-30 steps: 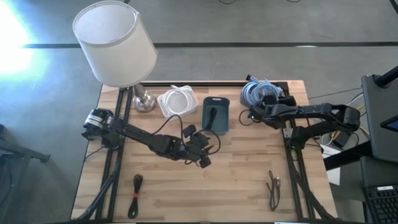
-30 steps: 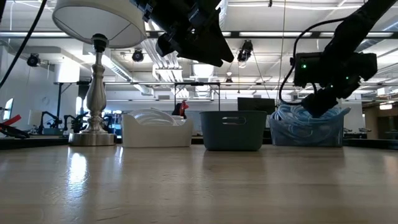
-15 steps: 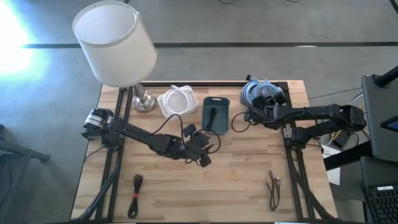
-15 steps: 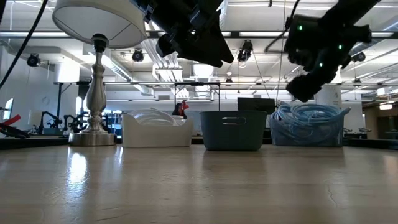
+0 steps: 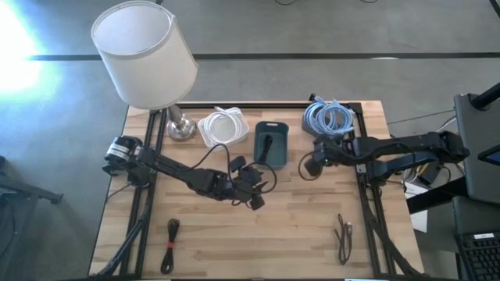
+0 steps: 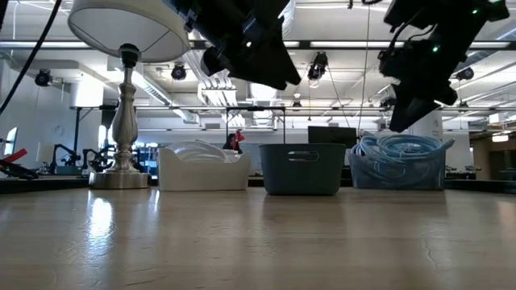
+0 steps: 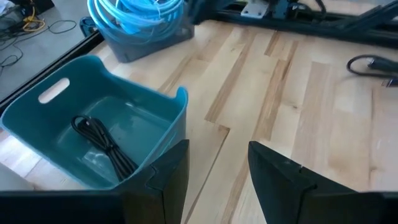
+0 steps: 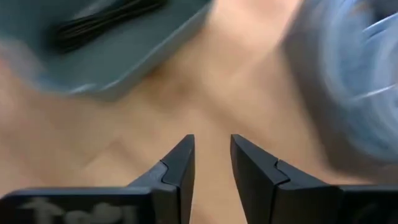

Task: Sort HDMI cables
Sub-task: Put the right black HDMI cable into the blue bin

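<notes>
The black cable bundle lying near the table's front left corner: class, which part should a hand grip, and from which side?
Grip the black cable bundle at its middle, coming straight down from above, fingers across its narrow width. It lies flat as a long thin strip, with bare table either side.

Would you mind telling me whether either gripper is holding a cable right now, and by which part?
Nothing is held. The left gripper and the right gripper both show empty gaps between open fingers, above bare table.

A table lamp (image 5: 144, 55) with a white shade is seen at the wooden table's (image 5: 297, 226) far left corner, beside three bins.
</notes>
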